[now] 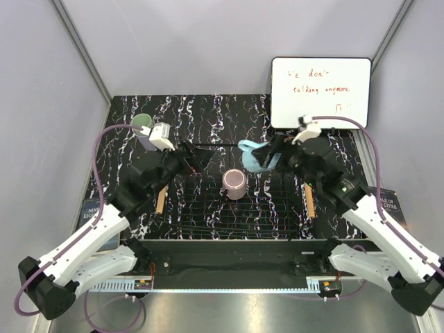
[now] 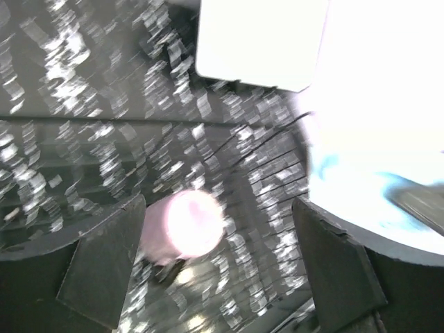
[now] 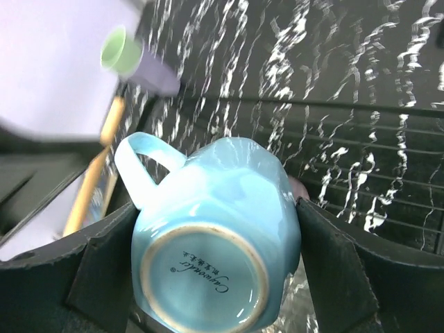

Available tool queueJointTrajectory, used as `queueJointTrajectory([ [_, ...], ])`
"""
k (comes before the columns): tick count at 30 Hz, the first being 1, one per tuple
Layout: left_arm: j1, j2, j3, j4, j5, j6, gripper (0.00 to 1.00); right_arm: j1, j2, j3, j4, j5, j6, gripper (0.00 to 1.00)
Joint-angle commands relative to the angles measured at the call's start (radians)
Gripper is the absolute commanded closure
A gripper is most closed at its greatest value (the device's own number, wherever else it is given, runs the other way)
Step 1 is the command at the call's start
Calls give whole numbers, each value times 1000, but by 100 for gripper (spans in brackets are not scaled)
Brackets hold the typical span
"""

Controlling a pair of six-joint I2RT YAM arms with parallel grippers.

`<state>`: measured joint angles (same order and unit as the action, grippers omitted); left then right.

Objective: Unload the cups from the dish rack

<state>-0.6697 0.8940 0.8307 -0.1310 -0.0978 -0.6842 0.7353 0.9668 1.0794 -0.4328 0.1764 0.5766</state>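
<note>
Cups, risk notes, nearest first. Mauve-brown cup [image 1: 234, 184] stands upside down on the wires of the dish rack [image 1: 208, 220], mid-rack. Judgement: a finger landing on its base would tip it or set it rolling on the wires. Left gripper [image 1: 193, 157] is spread wide and empty. Its wrist view is smeared, but the cup shows between and beyond the fingertips, untouched.

Right gripper [image 1: 272, 158] pinches the light blue mug [image 1: 253, 155] across its glazed body, base toward the wrist camera, handle sticking out toward the left gripper. Judgement: the smooth rounded wall could slip or twist in the pads, and the handle could clip the left gripper, which is near. The mug hangs roughly over the rack's far rim.

Pale green cup [image 1: 143, 121] appears nested in the lavender cup [image 1: 147, 141], far left on the table [image 1: 208, 118], outside the rack and well apart from both grippers.
</note>
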Motion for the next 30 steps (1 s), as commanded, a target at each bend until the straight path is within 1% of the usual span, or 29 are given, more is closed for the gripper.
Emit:
queueJointTrajectory([
  [1,-4,-76,-94,324,92,-81,7,-199,-68,-74,360,-269,135,100],
  [2,-2,-82,-120,396,130,-89,7,-242,-65,-123,415,-401,211,100],
  [3,-2,-87,-130,430,171,-100,7,-272,-60,-156,495,-455,256,100],
  [4,-4,-84,-131,456,196,-103,7,-327,-54,-189,635,-509,300,100],
  [5,-2,-78,-131,494,219,-106,7,-350,-36,-241,699,-593,381,100],
  [6,-2,-60,-122,504,259,-110,6,-364,-22,-266,767,-632,419,100],
  [7,-2,-49,-114,511,279,-112,7,-381,-4,-285,878,-665,449,100],
  [8,-2,-34,-108,528,300,-112,7,-393,31,-311,931,-719,500,100],
  [9,-2,-21,-99,539,346,-117,7,-395,50,-318,978,-741,518,100],
  [10,-2,3,-96,550,366,-120,7,-395,67,-326,1065,-761,535,100],
  [11,-2,14,-93,582,388,-124,7,-396,90,-340,1103,-784,563,100],
  [12,-2,25,-93,597,423,-130,6,-398,98,-345,1130,-791,574,100],
  [15,-2,63,-90,643,464,-143,7,-398,116,-352,1198,-811,588,100],
  [19,-2,98,-96,694,481,-158,7,-402,151,-366,1325,-833,643,100],
  [30,-2,152,-74,740,486,-176,7,-402,185,-386,1433,-879,715,100],
])
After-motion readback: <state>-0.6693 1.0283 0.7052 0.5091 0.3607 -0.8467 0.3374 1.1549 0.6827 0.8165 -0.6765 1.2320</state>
